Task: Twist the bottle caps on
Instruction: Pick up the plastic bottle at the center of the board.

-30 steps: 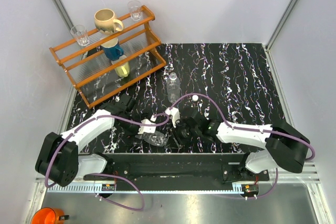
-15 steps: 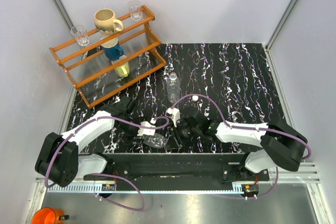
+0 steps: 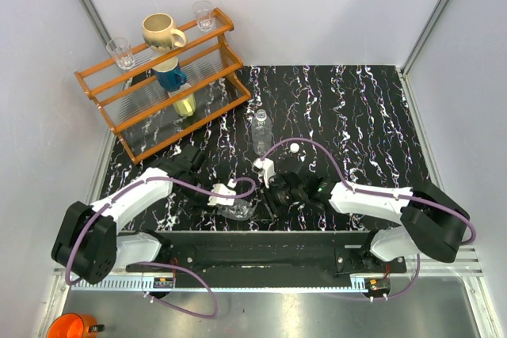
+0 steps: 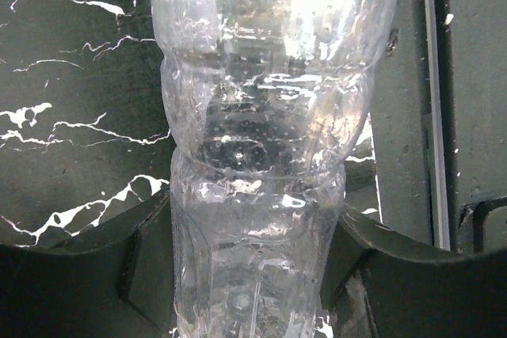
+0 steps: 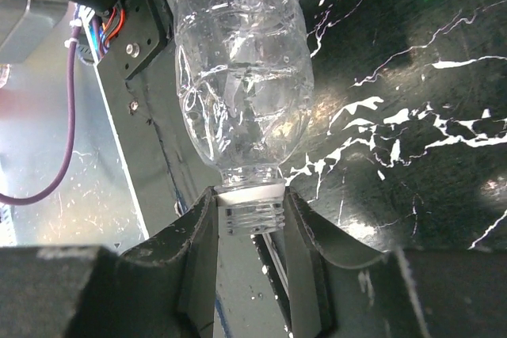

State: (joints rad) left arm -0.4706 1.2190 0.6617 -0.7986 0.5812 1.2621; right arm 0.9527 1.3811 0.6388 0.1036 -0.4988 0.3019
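Observation:
A clear bottle (image 3: 238,211) lies on its side near the table's front edge, between my two grippers. My right gripper (image 5: 249,213) is shut on its bare threaded neck, which carries no cap. My left gripper (image 4: 253,263) is closed on the ribbed body of the same bottle (image 4: 261,116), with both pads against its sides. A second clear bottle (image 3: 261,129) stands upright further back at mid-table. One small white bottle cap (image 3: 294,148) lies on the table just right of it. In the top view my left gripper (image 3: 224,199) and right gripper (image 3: 268,198) sit either side of the lying bottle.
A wooden rack (image 3: 207,113) stands at the back left with a cream mug (image 3: 162,32), two drinking glasses (image 3: 121,52), a blue cup (image 3: 169,77) and a yellowish cup (image 3: 184,104). The metal front rail (image 3: 261,243) runs just in front of the lying bottle. An orange object (image 3: 70,327) lies off the table at the bottom left.
My left gripper's jaws have come in from wide open onto the bottle's body. The right gripper kept its hold on the neck and shifted slightly right.

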